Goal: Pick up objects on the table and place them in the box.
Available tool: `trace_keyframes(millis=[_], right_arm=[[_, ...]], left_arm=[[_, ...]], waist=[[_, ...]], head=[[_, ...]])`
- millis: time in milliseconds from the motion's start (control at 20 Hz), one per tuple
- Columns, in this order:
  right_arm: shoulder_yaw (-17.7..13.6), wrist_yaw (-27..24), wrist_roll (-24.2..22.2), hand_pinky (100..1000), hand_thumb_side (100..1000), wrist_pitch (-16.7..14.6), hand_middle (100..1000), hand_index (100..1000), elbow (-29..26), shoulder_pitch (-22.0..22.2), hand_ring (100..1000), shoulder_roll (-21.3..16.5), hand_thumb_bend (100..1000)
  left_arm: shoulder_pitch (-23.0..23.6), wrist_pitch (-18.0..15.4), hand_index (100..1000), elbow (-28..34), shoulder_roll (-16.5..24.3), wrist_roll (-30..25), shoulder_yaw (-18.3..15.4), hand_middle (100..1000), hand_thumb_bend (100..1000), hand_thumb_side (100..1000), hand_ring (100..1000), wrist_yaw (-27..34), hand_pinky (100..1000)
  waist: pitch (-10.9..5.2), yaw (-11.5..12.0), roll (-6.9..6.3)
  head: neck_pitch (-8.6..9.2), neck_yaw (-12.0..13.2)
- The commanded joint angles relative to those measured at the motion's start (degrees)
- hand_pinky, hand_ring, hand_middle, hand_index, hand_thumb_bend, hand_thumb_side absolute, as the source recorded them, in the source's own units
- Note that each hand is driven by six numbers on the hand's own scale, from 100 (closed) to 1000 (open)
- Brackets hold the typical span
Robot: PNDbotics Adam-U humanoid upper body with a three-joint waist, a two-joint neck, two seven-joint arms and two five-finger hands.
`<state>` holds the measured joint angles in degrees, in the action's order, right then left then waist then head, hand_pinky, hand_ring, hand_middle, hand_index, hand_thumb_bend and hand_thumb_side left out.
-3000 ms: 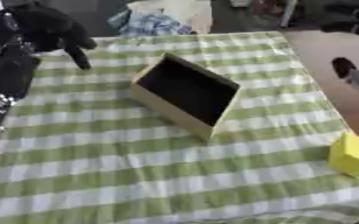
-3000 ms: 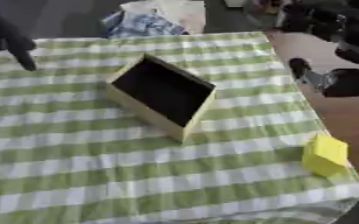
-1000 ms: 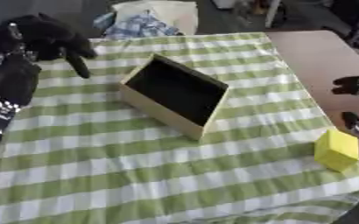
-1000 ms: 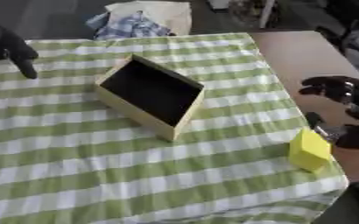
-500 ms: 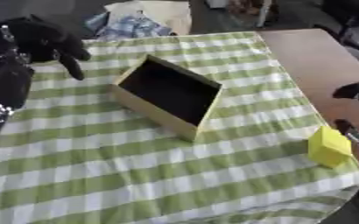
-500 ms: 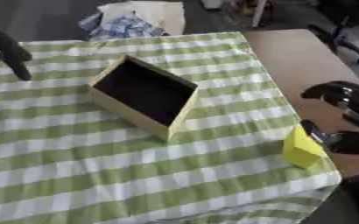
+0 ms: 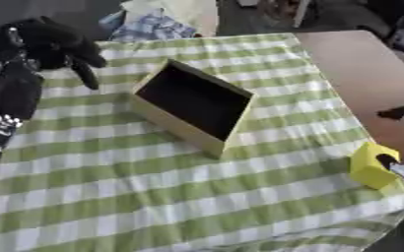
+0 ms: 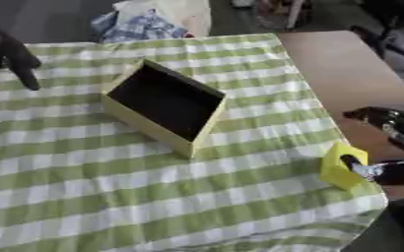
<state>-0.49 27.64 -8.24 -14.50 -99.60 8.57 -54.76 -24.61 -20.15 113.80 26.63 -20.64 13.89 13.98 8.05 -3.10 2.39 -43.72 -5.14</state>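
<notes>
Reaching in from the right edge, the robot's right hand (image 8: 387, 147) sits at the near right corner of the table covered in a green-and-white checked cloth (image 7: 153, 197), where a small bright yellow block (image 8: 339, 166) stands close to the cloth's edge. One dark fingertip (image 8: 350, 160) touches the block's right face, and other fingers extend above it over the bare brown tabletop (image 7: 352, 74). The fingers are spread at the right side of the block, and they do not clamp it.

The tan cardboard box with a dark interior (image 7: 192, 106) lies open-topped near the middle of the cloth, turned at an angle to the stripes, well apart from the yellow block. Nothing shows inside it.

The robot's left hand (image 7: 54, 42) hangs over the far left part of the cloth, up and to the left of the box, with fingers curled downward and one dark finger (image 7: 86, 76) pointing toward the cloth; it holds nothing.

A heap of pale and blue fabric (image 7: 162, 19) lies beyond the far edge of the table.
</notes>
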Motion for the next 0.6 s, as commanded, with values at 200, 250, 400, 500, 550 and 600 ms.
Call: trace_keyframes(millis=[200, 250, 400, 500, 550, 600], right_arm=[[-0.59, -3.35, -2.88, 943, 250, -0.32, 870, 997, 1.01, -0.10, 874, -1.65, 218], [-0.63, -3.77, -3.30, 943, 250, -0.25, 870, 997, 1.18, -0.10, 874, -1.66, 218], [-0.85, -4.36, -4.19, 954, 209, 0.29, 875, 997, 1.83, -0.23, 881, -1.85, 231], [-0.80, -4.59, -4.63, 959, 244, 0.75, 880, 997, 2.64, -0.25, 886, -1.89, 236], [-0.82, -4.65, -4.76, 960, 253, 0.94, 881, 997, 3.10, -0.30, 887, -1.85, 237], [-0.85, -4.64, -4.83, 963, 306, 1.06, 883, 998, 3.52, -0.37, 889, -1.81, 242]], left_arm=[[-0.72, -0.11, 824, 0.79, 0.47, -0.07, -0.90, 683, 100, 656, 692, -0.55, 527], [-0.69, -0.08, 824, 0.79, 0.43, -0.11, -0.90, 683, 100, 656, 692, -0.57, 527], [-0.58, 0.04, 824, 0.79, 0.33, -0.12, -0.93, 683, 100, 655, 692, -0.60, 528], [-0.57, 0.12, 824, 0.79, 0.27, -0.21, -0.88, 682, 100, 657, 691, -0.63, 527], [-0.55, 0.16, 824, 0.79, 0.25, -0.28, -0.87, 682, 100, 657, 691, -0.67, 527], [-0.52, 0.23, 824, 0.79, 0.22, -0.34, -0.88, 682, 100, 659, 691, -0.73, 527]], waist=[[-0.10, -0.02, -0.31], [-0.07, -0.04, -0.34], [-0.01, -0.11, -0.38], [0.07, -0.08, -0.39], [0.12, -0.04, -0.40], [0.18, 0.01, -0.41]], head=[[0.86, 1.58], [0.91, 1.61], [1.12, 1.83], [1.30, 2.01], [1.38, 2.10], [1.49, 2.21]])
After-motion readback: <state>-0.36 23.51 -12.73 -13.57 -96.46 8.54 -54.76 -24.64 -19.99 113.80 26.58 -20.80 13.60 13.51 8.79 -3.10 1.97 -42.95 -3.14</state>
